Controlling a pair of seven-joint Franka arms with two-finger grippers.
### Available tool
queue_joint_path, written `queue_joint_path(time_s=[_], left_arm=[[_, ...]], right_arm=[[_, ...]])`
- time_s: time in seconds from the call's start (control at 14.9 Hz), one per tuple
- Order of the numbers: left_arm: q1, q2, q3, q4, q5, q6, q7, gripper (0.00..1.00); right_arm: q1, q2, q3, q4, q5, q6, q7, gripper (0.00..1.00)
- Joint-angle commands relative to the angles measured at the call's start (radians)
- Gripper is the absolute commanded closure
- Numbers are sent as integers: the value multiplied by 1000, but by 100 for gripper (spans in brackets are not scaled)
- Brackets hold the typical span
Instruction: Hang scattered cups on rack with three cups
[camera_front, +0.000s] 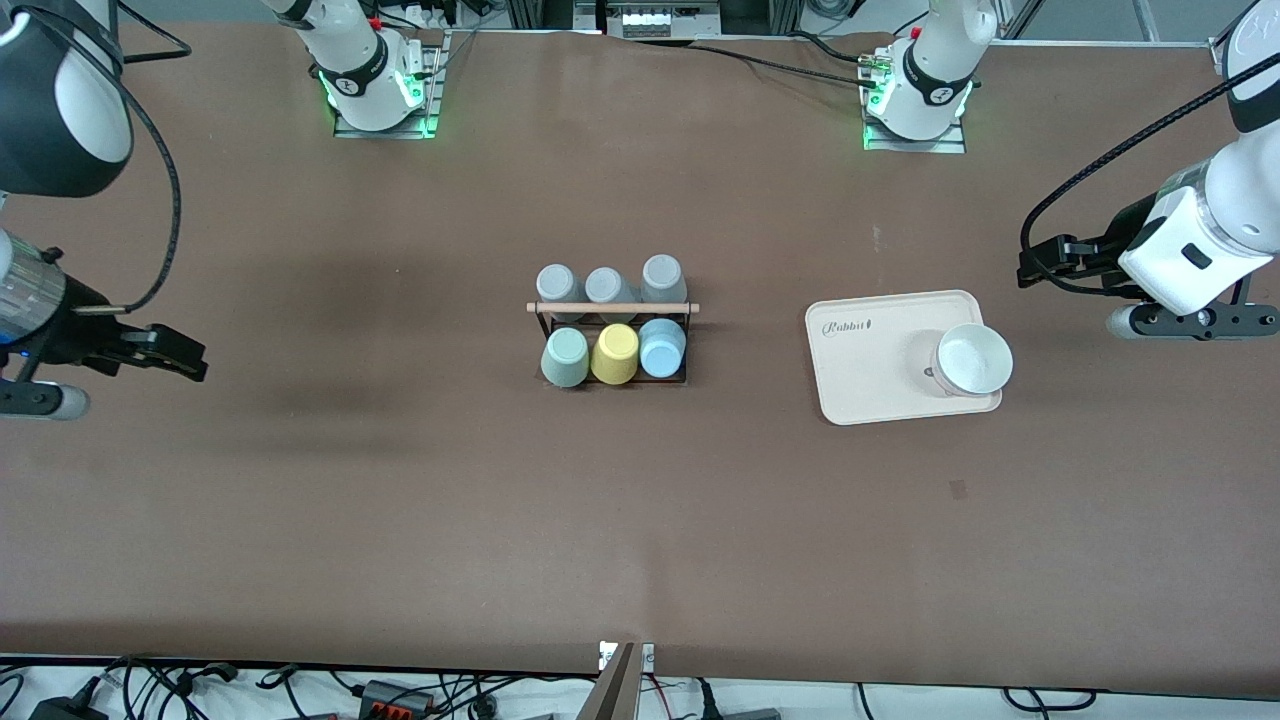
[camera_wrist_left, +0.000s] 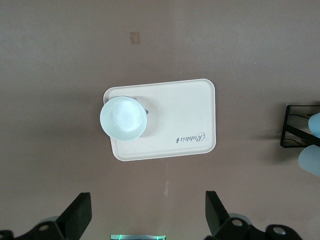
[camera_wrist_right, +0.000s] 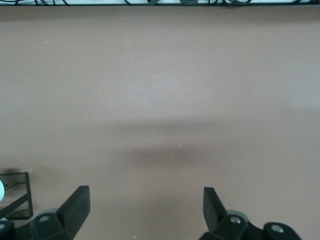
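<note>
The black wire rack (camera_front: 612, 307) with its wooden dowel stands mid-table. The mint green cup (camera_front: 565, 357) and the light blue cup (camera_front: 662, 347) sit bottom-up in the rack's row nearer to the front camera. A yellow cup (camera_front: 614, 353) is between them. My left gripper (camera_front: 1030, 265) is open and empty, up over the table at the left arm's end, past the tray. In the left wrist view (camera_wrist_left: 148, 200) its jaws stand wide apart. My right gripper (camera_front: 195, 358) is open and empty over the right arm's end, also wide in its wrist view (camera_wrist_right: 146, 200).
Three grey cups (camera_front: 605, 285) fill the rack's farther row. A cream tray (camera_front: 870, 360) with a white bowl (camera_front: 972, 358) lies between the rack and the left gripper. Tray (camera_wrist_left: 190, 115), bowl (camera_wrist_left: 123, 119) and a rack corner (camera_wrist_left: 292, 135) show in the left wrist view; a rack corner (camera_wrist_right: 20, 197) shows in the right.
</note>
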Motion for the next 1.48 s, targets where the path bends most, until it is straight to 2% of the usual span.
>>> queue_joint_path(time_s=[0.0, 0.27, 0.54, 0.67, 0.8, 0.94, 1.27, 1.41], left_arm=[[7, -30, -2, -29, -18, -1, 22, 0], [7, -30, 0, -29, -18, -1, 22, 0], [7, -30, 0, -29, -18, -6, 22, 0], [7, -28, -2, -29, -18, -6, 22, 0], [7, -30, -2, -29, -18, -6, 22, 0], [7, -28, -2, -30, -18, -6, 22, 0], [7, -30, -2, -29, -18, -6, 22, 0], [6, -30, -2, -29, -18, -6, 22, 0]], right_arm=[[-17, -34, 3, -17, -13, -6, -75, 0], [-34, -90, 1, -67, -18, -28, -107, 0], [-34, -275, 0, -341, -18, 98, -107, 0], [-40, -322, 0, -415, -10, 119, -103, 0], [-51, -322, -2, -420, 3, 112, -97, 0], [-57, -319, -3, -416, 54, 118, -107, 0], [-60, -322, -5, -403, 56, 100, -110, 0], [-59, -328, -6, -384, 48, 46, -112, 0]])
